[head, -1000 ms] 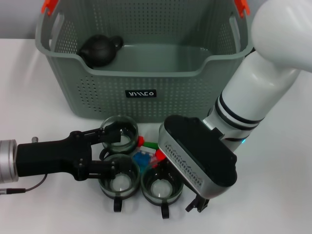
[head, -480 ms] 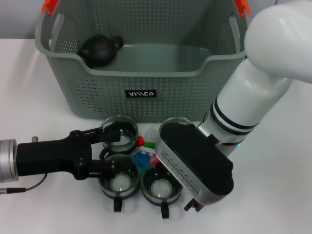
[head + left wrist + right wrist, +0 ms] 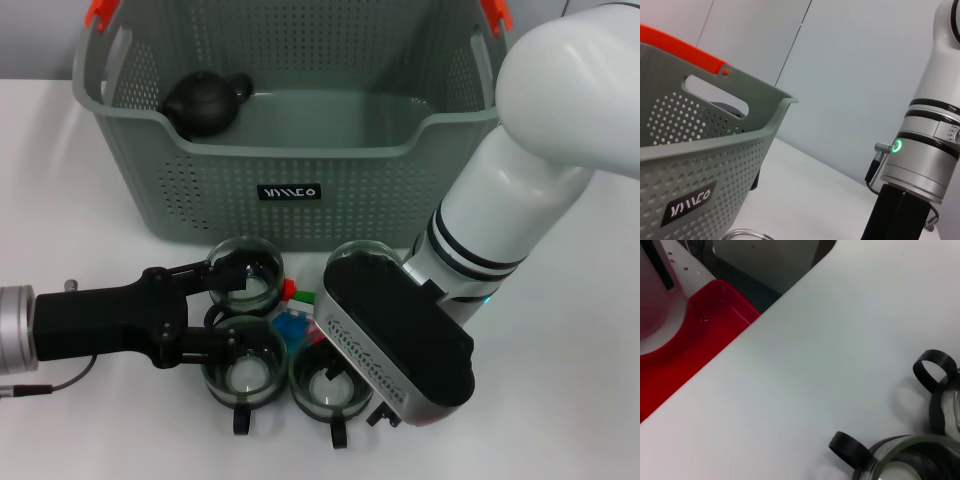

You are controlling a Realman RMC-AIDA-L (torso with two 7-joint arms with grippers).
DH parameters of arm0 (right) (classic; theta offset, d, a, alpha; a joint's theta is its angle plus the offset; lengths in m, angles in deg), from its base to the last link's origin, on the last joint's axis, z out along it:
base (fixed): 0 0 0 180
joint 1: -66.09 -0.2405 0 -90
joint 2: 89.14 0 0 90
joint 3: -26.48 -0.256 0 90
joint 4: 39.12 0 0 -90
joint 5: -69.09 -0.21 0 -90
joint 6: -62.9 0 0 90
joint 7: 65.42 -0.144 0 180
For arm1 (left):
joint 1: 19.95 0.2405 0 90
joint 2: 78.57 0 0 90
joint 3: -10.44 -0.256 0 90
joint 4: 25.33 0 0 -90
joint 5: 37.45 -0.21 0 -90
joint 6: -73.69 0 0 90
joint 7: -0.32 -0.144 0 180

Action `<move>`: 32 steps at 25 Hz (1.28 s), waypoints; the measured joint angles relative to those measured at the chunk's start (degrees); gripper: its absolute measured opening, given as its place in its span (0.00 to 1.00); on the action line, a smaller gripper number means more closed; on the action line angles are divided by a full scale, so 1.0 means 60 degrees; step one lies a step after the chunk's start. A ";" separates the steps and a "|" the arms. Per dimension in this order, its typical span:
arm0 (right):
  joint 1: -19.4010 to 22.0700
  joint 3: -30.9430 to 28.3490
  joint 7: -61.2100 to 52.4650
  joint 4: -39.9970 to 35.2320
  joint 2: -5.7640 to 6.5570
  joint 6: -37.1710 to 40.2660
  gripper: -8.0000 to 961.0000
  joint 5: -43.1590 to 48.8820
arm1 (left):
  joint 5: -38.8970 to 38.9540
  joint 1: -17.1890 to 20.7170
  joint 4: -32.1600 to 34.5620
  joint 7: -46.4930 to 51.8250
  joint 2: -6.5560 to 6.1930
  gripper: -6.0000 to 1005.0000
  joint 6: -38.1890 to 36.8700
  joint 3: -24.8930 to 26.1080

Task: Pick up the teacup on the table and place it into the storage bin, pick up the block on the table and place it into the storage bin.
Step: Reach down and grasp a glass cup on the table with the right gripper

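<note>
Here the left tool (image 3: 228, 306) is held level well above the counter (image 3: 60, 200), its black fingers spread wide and holding nothing. One finger is hovering over the far teacup (image 3: 246, 273); the other is hovering over the near-left teacup (image 3: 241, 373). My guess is it is lining up on the far one.

The right tool is hanging over the near-right teacup (image 3: 326, 383) and the coloured blocks (image 3: 296, 324); its bulky housing is hiding part of the fingers, but the tips are showing apart, one inside that cup and one outside it. Its wrist camera is showing two cup handles, parts of their cups and a red tray.

The storage bin (image 3: 290, 190) is standing straight ahead of both tools, beyond the cups, a dark teapot (image 3: 205, 102) already lying inside.

To do this well:
- centre the fingers on a single cup wall, not bridging two cups
- close gently, since glass probably slips
- lift straight up before crossing the bin's front wall
- watch the neighbouring cups and the other arm, all crowded close together.
</note>
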 joint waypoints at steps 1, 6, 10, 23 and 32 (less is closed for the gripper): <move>0.0000 0.0003 -0.0009 -0.0010 0.0000 0.0000 0.83 0.0000 | 0.0000 0.0001 0.0000 0.0000 0.0000 0.93 0.0002 -0.0001; 0.0007 0.0069 -0.0016 -0.0018 0.0000 0.0000 0.65 0.0011 | -0.0033 0.0006 0.0000 0.0000 0.0000 0.93 0.0014 0.0000; 0.0031 0.0117 -0.0017 -0.0018 0.0000 -0.0026 0.53 0.0105 | -0.0037 0.0006 0.0000 0.0000 0.0000 0.93 0.0015 0.0000; 0.0143 0.0499 -0.0016 -0.0037 0.0000 -0.0369 0.46 0.0132 | -0.0056 0.0006 0.0000 0.0000 0.0000 0.93 0.0015 0.0000; 0.0144 0.0522 -0.0048 -0.0037 0.0000 -0.0377 0.36 0.0135 | -0.0038 0.0077 0.0000 -0.0020 0.0009 0.93 0.0014 -0.0001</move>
